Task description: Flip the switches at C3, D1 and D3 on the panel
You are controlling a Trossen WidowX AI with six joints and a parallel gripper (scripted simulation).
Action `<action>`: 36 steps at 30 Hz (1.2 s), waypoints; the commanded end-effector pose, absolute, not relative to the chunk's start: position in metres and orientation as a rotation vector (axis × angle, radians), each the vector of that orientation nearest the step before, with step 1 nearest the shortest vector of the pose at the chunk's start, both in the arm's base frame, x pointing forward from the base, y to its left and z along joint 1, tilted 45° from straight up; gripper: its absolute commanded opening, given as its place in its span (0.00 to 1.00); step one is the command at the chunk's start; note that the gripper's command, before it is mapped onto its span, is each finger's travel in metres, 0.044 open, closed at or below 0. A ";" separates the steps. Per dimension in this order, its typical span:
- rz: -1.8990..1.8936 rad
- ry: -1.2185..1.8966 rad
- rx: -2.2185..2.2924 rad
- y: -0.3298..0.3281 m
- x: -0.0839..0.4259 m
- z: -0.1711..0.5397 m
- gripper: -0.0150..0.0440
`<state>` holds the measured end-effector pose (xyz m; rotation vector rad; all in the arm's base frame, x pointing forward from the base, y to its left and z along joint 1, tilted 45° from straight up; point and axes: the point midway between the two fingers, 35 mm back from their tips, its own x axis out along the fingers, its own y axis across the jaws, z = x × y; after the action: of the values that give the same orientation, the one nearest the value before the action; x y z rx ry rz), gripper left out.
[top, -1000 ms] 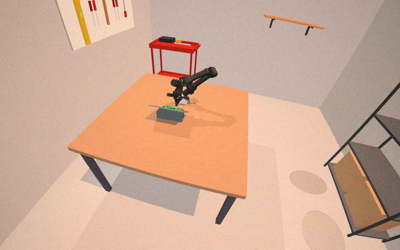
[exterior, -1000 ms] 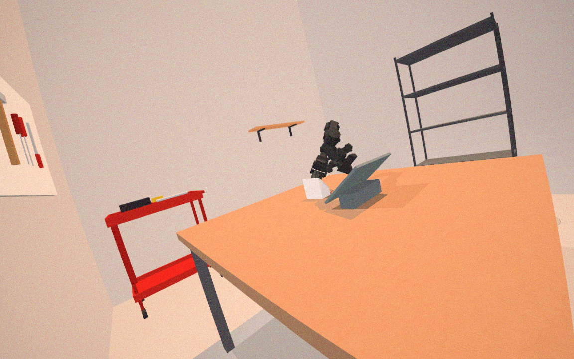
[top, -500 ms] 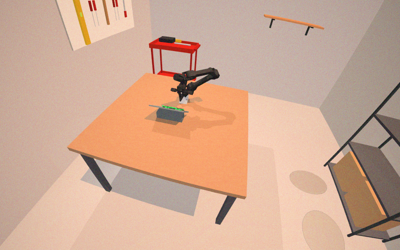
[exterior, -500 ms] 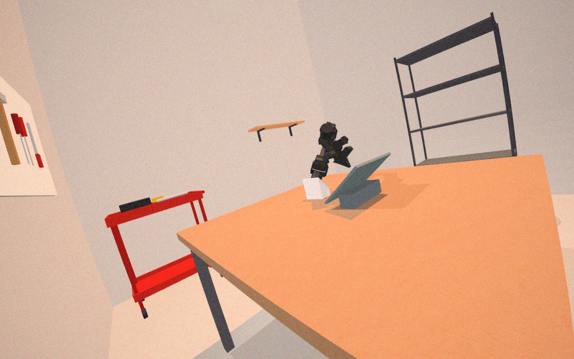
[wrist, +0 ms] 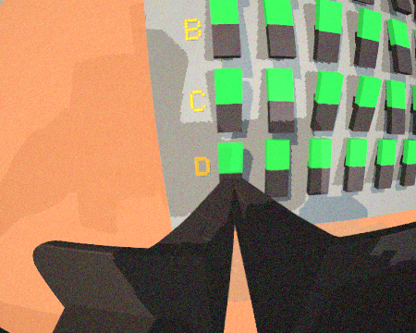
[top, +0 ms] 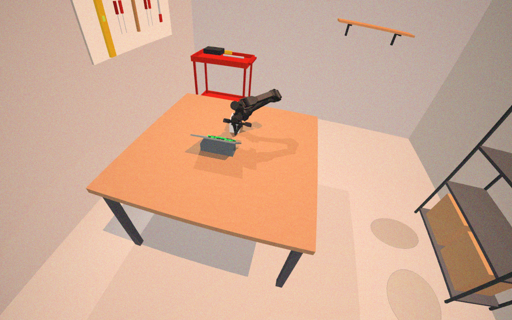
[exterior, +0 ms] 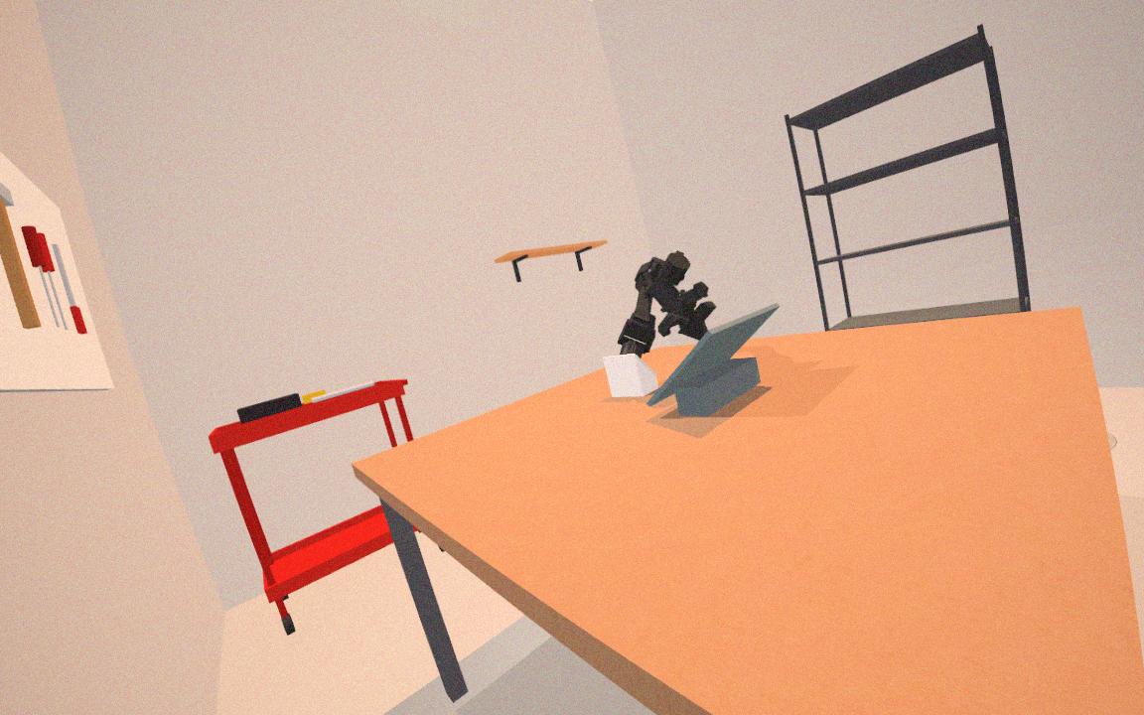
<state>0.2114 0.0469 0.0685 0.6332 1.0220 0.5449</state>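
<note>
Orange bench [top: 218,198] in a grey room, with a red cart [top: 222,59] by the far wall. Near the bench middle, a grey panel [wrist: 165,55] tipped up on a stand, full of little green-and-dark switches in lettered rows.

Gripper [wrist: 234,187] shut tight, both tips together in one point, nothing held. Pointing up the panel from the near edge, tip right at the bottom of switch D1 [wrist: 230,158], touching or almost touching its lower, dark half. Only the green half of D1 showing; the rest hidden under the tips. Probably the push on D1 happening right now.

Switch D3 [wrist: 319,166] two places over to the right in the same row. Switch C3 [wrist: 328,100] just above D3, one row farther away. Each switch long from near to far, so a push down on one end tips it.

Close neighbours: C1 straight ahead, D2 just to the right. Little room between them, so a small slip could bump the wrong one. Panel's left edge and bare bench just beside D1, open room there for pulling back.
</note>
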 end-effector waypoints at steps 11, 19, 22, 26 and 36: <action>0.540 1.024 0.637 0.058 0.220 0.058 0.25; 0.540 1.024 0.637 0.065 0.224 0.052 0.25; 0.540 1.024 0.637 0.065 0.224 0.052 0.25; 0.540 1.024 0.637 0.065 0.224 0.052 0.25; 0.540 1.024 0.637 0.065 0.224 0.052 0.25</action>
<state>0.2241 0.0652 0.0529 0.6358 1.0213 0.5448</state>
